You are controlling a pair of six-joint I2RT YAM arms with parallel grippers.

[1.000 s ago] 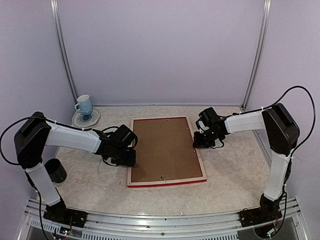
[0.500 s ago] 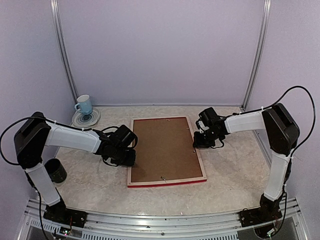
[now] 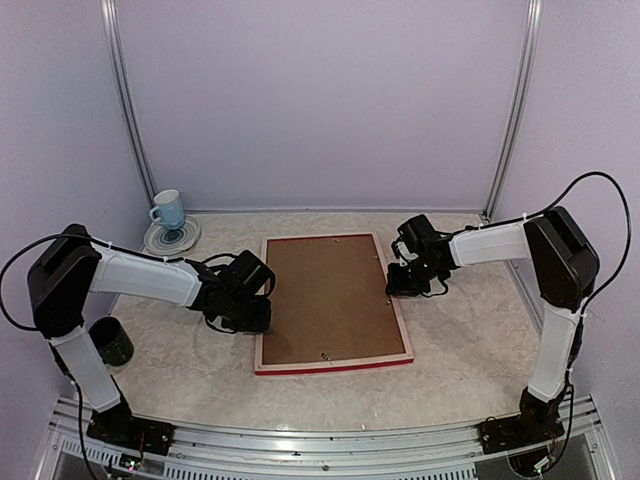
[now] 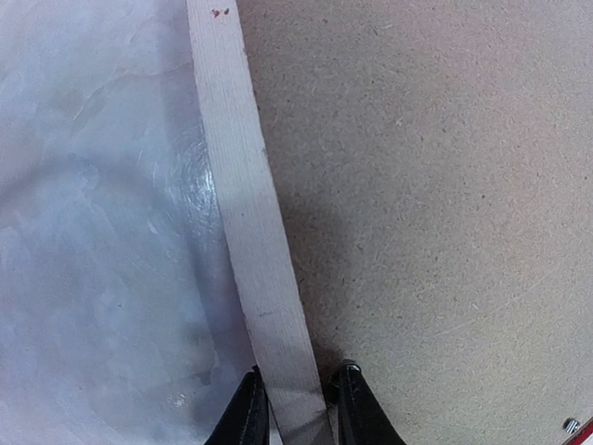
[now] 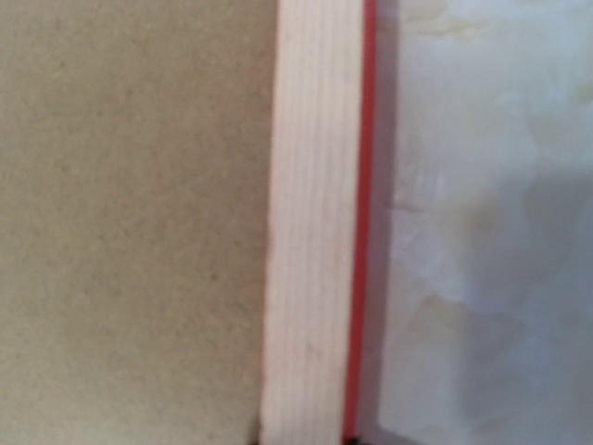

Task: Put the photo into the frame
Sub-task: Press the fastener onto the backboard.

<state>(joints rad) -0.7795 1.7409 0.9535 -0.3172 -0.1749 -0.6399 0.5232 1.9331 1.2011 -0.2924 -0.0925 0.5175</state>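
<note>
The frame [image 3: 331, 363] lies face down on the table, pale wood back up and red outer edges showing. The brown backing board [image 3: 325, 295] fills it. The photo is hidden. My left gripper [image 3: 258, 318] is at the frame's left bar. In the left wrist view its jaws [image 4: 298, 408] straddle that pale bar [image 4: 250, 213], closed in on both sides. My right gripper [image 3: 392, 285] is at the right bar. In the right wrist view the bar [image 5: 310, 232] runs up from the gripper [image 5: 308, 438], and only the dark fingertips show at the bottom edge, tight to the bar.
A blue cup [image 3: 168, 210] stands on a saucer at the back left. A black cup [image 3: 112, 342] stands at the left near my left arm. Walls close off the back and both sides. The table top is pale marbled.
</note>
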